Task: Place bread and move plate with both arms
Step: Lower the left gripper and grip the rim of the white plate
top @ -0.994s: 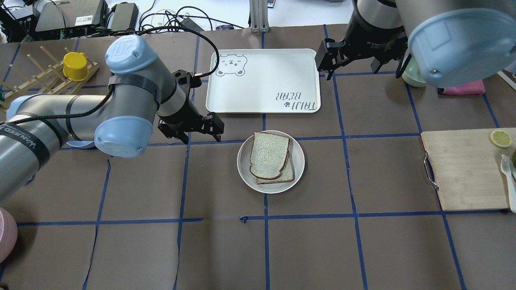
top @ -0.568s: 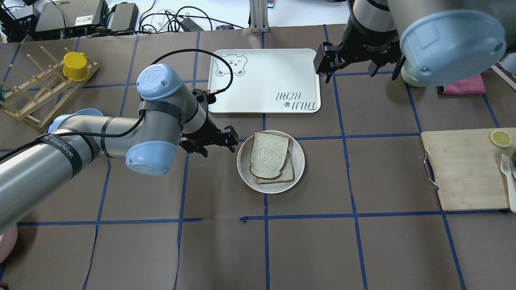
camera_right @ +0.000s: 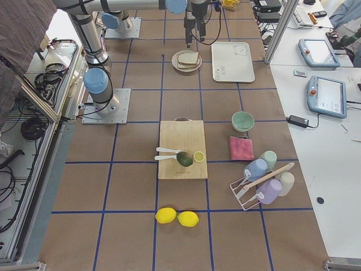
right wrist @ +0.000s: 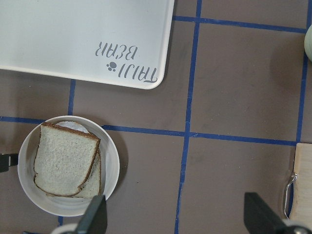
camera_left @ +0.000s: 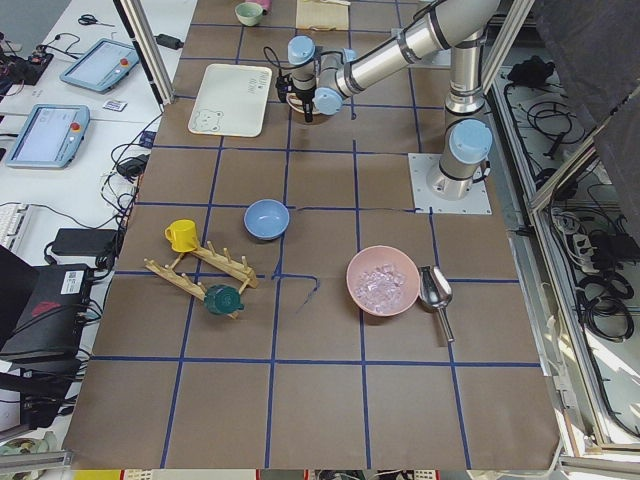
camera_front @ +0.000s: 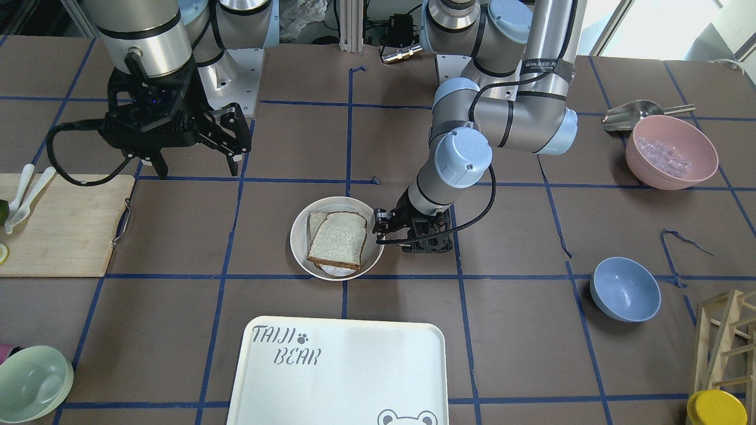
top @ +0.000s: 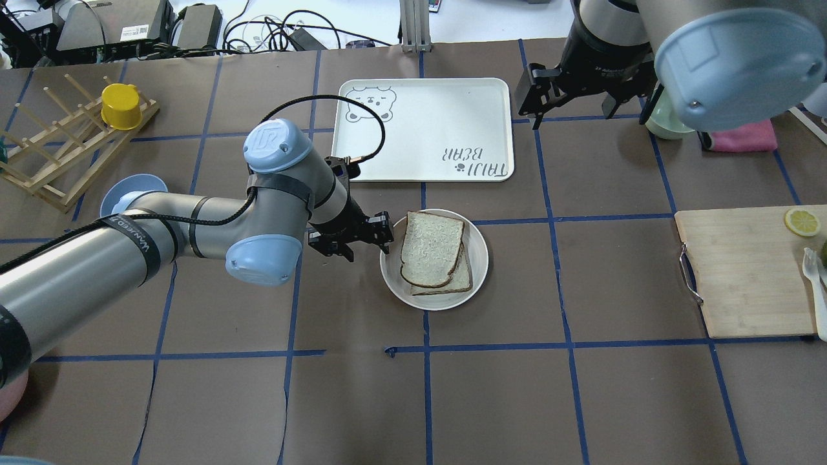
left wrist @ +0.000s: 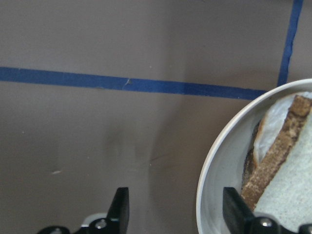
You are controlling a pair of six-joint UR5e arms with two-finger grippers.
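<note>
The left arm's black two-finger gripper [left wrist: 176, 217] sits low with its jaws apart, straddling the left rim of the round cream-white plate [top: 389, 271] (one finger over the dish, the other over the brown table cover [top: 581, 290]). The dark-crusted speckled bread slice [top: 431, 248] lies on that plate, atop a paler slice [top: 460, 279]. The right arm's black gripper [right wrist: 178, 219], also spread wide, hangs high beside the white rectangular bear tray [top: 420, 129].

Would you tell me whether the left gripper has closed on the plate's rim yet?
No: in the wrist view the left gripper is open, its two fingers standing apart on either side of the plate rim.
</note>
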